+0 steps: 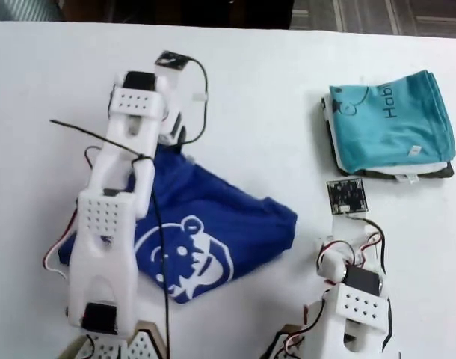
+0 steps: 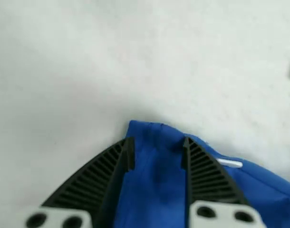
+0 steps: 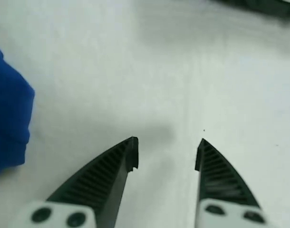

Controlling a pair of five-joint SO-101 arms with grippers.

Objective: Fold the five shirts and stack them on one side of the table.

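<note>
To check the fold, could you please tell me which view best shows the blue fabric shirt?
The high view shows most of the blue fabric shirt and its print. Left wrist: one edge between the fingers. Right wrist: a corner.

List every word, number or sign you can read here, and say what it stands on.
Teal shirt: dark lettering runs along it, cut off at the fold; no whole word can be read.
Blue shirt: a white bear drawing, no letters or numbers.
White tag on the teal shirt: too small to read.
</note>
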